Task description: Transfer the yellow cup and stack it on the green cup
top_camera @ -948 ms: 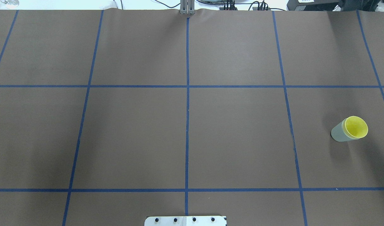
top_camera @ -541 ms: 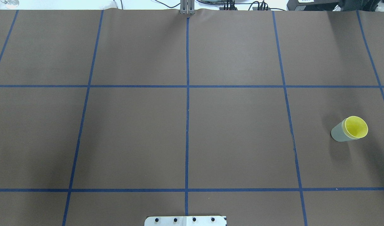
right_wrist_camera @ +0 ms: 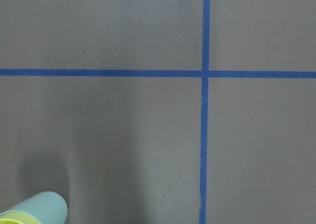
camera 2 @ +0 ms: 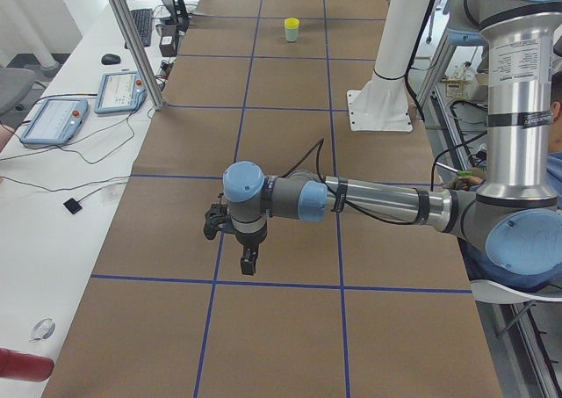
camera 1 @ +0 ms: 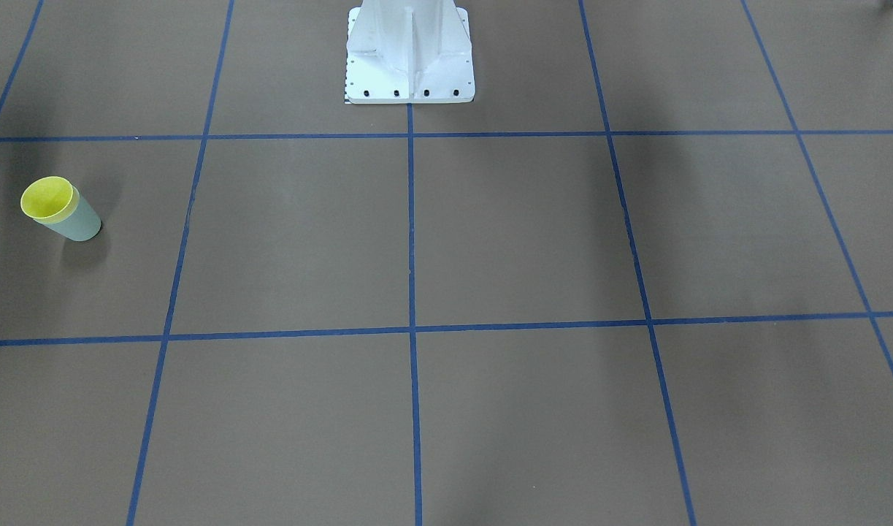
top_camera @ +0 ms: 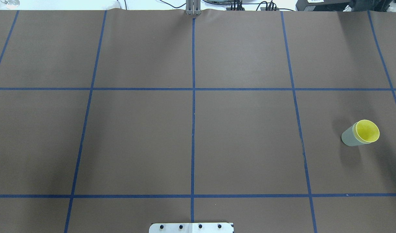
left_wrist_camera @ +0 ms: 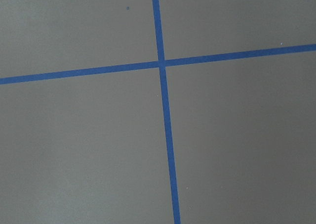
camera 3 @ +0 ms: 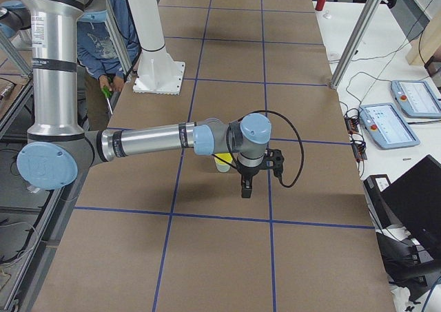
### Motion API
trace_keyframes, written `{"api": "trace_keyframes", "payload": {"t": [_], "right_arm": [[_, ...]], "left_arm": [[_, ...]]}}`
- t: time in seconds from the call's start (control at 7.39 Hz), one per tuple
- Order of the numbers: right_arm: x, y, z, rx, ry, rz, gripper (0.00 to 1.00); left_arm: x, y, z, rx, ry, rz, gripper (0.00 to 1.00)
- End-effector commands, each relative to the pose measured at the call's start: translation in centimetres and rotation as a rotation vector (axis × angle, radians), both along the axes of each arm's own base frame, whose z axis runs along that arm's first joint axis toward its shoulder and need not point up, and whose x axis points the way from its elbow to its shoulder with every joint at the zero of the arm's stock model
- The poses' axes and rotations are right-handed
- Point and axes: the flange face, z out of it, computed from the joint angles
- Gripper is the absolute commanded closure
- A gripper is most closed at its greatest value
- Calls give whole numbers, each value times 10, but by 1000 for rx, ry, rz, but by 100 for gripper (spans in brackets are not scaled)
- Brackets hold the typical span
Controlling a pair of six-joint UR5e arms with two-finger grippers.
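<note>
The yellow cup sits nested inside the green cup, and the pair stands upright at the right of the table. It also shows in the front-facing view as yellow cup in green cup, and at the lower left of the right wrist view. My right gripper hangs over the table just beside the pair, apart from it. My left gripper hangs over bare table far from the cups. Both show only in side views, so I cannot tell if they are open or shut.
The white robot base stands at the table's robot-side edge. Blue tape lines grid the brown table cover. Tablets and a metal post stand on the side bench. An operator stands behind the robot.
</note>
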Motion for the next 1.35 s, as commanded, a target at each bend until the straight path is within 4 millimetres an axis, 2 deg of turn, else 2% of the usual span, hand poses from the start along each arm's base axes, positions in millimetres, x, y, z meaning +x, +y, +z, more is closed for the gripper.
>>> {"api": "trace_keyframes", "payload": {"t": [0.0, 1.22], "right_arm": [[0, -3, -3, 8, 0, -2, 1], [3, -2, -4, 11, -1, 6, 1]], "left_arm": [[1, -4, -8, 19, 1, -1, 0], [2, -1, -12, 26, 23, 3, 0]]}}
